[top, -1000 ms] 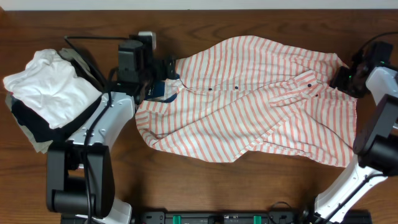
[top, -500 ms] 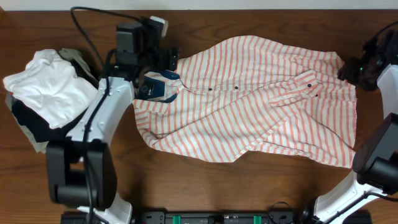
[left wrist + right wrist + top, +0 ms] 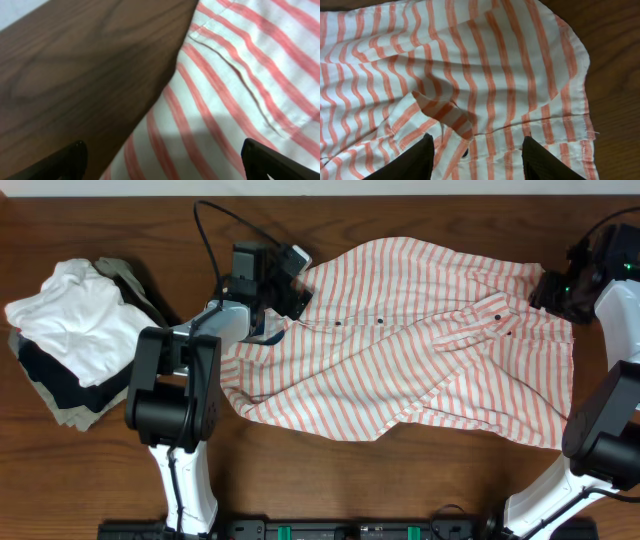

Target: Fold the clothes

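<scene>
While the white button-up shirt with thin orange-red stripes [image 3: 420, 340] lay spread and rumpled on the brown wooden tabletop [image 3: 400, 480], its long axis ran crosswise between the two arms, neck end toward the left arm and hem end toward the right. The row of small dark buttons [image 3: 380, 322] followed that same axis. The left hand [image 3: 288, 280] hung over the shirt's far edge at the neck end, fingers spread wide with nothing between them; its wrist view showed striped cloth meeting bare wood. The right hand [image 3: 553, 288] sat at the shirt's far hem corner, likewise released, fingers apart above the hemmed edge. Each arm was thus nearest one short end, so I judged the coming fold would turn on both gripping that far long edge together. A heap of folded garments topped by plain white cloth [image 3: 75, 320] lay beyond the shirt's neck end, apart from it
</scene>
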